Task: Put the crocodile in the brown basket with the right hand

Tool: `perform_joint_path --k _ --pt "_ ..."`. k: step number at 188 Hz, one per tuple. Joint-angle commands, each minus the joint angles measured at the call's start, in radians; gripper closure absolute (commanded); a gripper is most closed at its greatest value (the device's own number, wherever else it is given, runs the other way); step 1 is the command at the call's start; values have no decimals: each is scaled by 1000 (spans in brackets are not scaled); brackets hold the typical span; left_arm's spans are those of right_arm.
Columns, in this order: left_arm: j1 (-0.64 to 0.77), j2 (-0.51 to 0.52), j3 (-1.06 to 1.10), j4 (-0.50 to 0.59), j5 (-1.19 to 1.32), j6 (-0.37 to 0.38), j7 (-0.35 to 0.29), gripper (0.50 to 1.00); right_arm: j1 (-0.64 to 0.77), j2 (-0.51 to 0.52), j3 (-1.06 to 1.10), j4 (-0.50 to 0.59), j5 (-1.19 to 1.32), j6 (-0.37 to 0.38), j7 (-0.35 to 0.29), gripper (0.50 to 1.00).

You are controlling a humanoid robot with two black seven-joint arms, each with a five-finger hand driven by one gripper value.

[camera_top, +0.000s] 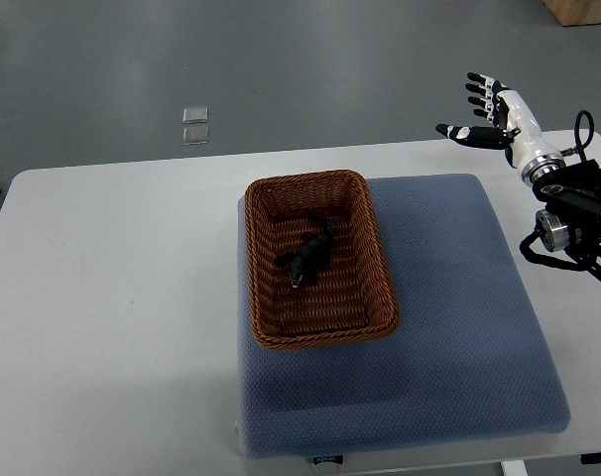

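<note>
The black jointed right arm (578, 223) is running off the right edge. A tan wooden object (583, 10) is being cropped at the top corner.

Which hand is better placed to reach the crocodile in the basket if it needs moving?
Likely right: the right hand hovers open right of the brown basket holding the crocodile; the left arm is out of view.

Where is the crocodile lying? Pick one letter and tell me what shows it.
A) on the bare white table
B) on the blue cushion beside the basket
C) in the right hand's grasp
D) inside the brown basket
D: the dark crocodile lies on the floor of the brown basket, which sits on the blue cushion, while the right hand is open and empty, up beyond the cushion's far right corner.
</note>
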Motion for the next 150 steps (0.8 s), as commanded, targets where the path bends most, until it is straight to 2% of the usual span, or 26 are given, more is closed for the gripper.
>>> perform_joint_path --k 1,33,59,150 --pt "0 0 0 0 0 0 0 500 -27 -1 60 0 48 42 -2 597" --pt "-1 0 0 0 0 0 0 500 -83 1 143 -1 51 152 -1 583" --pt "0 0 0 0 0 0 0 500 -91 6 149 -1 51 193 -1 572" --pt "0 0 0 0 0 0 0 500 -116 -4 151 -9 51 198 -1 570"
